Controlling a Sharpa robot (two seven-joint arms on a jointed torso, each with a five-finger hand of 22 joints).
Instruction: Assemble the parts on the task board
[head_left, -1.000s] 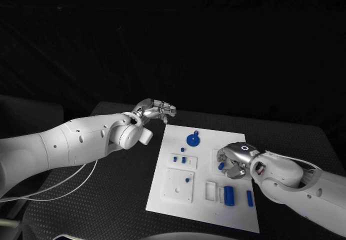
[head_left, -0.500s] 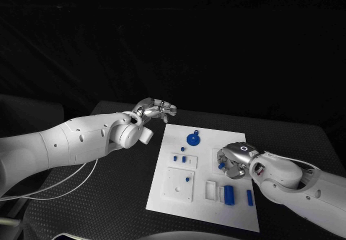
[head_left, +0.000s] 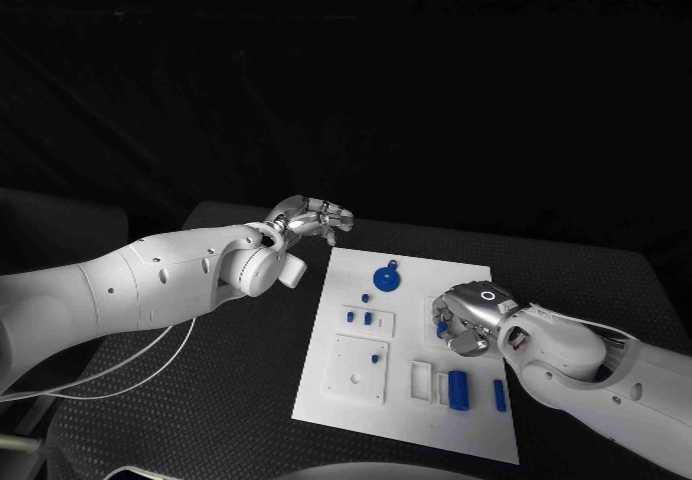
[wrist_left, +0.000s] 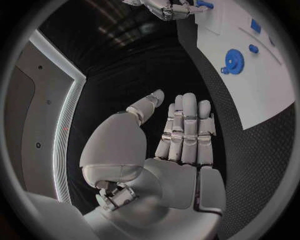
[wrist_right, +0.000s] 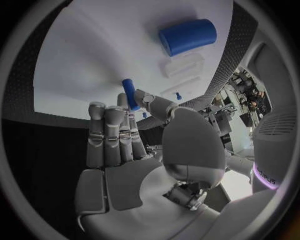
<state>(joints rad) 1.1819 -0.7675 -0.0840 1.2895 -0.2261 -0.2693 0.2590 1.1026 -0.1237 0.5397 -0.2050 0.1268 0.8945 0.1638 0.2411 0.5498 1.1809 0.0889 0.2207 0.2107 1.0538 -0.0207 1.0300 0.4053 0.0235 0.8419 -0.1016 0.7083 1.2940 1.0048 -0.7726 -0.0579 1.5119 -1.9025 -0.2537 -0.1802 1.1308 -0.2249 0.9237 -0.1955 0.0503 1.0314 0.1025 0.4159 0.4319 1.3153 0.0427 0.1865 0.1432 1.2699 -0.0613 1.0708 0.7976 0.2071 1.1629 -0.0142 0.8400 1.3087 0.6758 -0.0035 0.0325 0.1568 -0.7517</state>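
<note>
Overhead, the white, flat task board (head_left: 408, 360) lies on the black, grainy counter (head_left: 173, 400); the left robot hand (head_left: 307, 220) hovers off its far corner, empty, while the right robot hand (head_left: 464, 318) sits over the board near a round blue gear (head_left: 387, 278). From the left wrist, silver fingers (wrist_left: 185, 125) lie straight and loose. From the right wrist, thumb and finger pinch a small blue peg (wrist_right: 130, 94) above the board, beside a blue cylinder (wrist_right: 187, 36).
</note>
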